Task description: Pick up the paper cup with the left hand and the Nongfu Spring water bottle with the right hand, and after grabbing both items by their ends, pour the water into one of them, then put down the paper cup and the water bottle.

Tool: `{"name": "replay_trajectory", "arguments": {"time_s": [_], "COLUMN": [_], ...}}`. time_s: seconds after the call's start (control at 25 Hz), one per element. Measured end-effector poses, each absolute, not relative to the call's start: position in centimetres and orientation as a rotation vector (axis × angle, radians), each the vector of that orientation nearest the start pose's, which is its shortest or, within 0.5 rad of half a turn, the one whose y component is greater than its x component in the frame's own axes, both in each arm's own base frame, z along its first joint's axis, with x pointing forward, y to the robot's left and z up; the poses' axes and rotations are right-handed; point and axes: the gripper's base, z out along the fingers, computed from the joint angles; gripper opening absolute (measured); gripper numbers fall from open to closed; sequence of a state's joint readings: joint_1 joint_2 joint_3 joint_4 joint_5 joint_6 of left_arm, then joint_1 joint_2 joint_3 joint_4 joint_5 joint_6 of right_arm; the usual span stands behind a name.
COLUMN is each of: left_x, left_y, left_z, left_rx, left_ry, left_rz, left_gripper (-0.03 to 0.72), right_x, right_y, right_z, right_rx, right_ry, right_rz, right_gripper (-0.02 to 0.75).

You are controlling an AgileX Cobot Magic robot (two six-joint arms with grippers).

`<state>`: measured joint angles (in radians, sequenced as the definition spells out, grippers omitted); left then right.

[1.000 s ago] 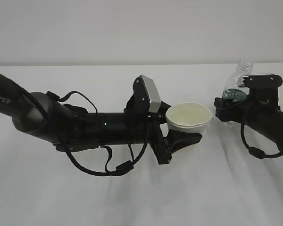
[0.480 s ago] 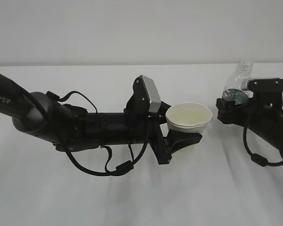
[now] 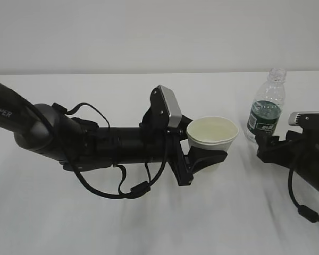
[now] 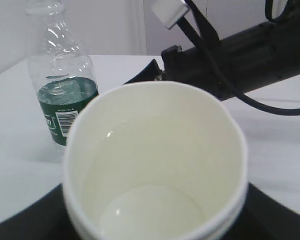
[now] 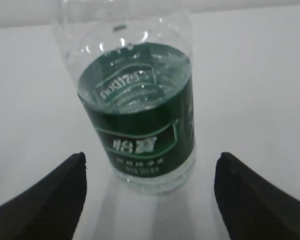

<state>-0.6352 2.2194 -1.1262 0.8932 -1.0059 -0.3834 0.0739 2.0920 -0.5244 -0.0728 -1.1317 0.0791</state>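
Right hand [image 3: 266, 142] has let go of the C'estbon water bottle [image 3: 267, 106] and backed off toward the near-right: a sec ago its jaws sat round the label band, now they're wide apart w/ nothing between them. In the right wrist view both black fingertips [image 5: 50, 192] flank the bottle [image 5: 137, 107] from a bit back, not touching. Bottle stands upright on the white table [image 3: 149, 223] at right, cap off, water inside roughly level w/ the top of the green label.

Left hand [image 3: 204, 154] hasn't moved at all. It grips the paper cup [image 3: 212, 139] low on the body, cup upright, rim up. Left wrist view looks at a slant into the cup [image 4: 155, 160]: water [image 4: 150, 212] pools in the bottom (clear, so depth is hard to judge).

Meaning for the task: pour looks done, and the bottle half of the put-down is finished. Remaining, as I read it, is setting the cup down and opening the left jaws. Cup holds liquid, so it needs to stay level while lowered.
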Motion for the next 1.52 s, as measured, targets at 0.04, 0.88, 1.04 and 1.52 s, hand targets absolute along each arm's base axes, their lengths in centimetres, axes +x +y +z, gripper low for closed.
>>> {"name": "replay_trajectory", "arguments": {"time_s": [0.04,0.88,1.04,1.52], "left_x": [30.3,33.6,34.9,37.7], "left_y": [-29.8,-26.8,-25.2,-17.5], "left_z": [10.9,11.5,12.1,13.1], "left_rx": [1.199,1.019,0.975,0.758], "left_ry": [1.396,1.497,1.503,1.563], "left_rz": [-0.947,-0.84,-0.803,-0.686], "left_gripper": [0.472,0.472,0.472,0.458], "right_x": [29.8,20.3,19.8,19.7], "right_y": [2.8,2.2,2.2,2.3], "right_z": [6.9,15.2,15.2,15.1], "right_rx": [-0.067,-0.066,-0.03,-0.031], "right_ry": [1.934,1.753,1.758,1.766], "right_rz": [0.147,0.168,0.207,0.224], "right_gripper": [0.599,0.598,0.598,0.596]}}
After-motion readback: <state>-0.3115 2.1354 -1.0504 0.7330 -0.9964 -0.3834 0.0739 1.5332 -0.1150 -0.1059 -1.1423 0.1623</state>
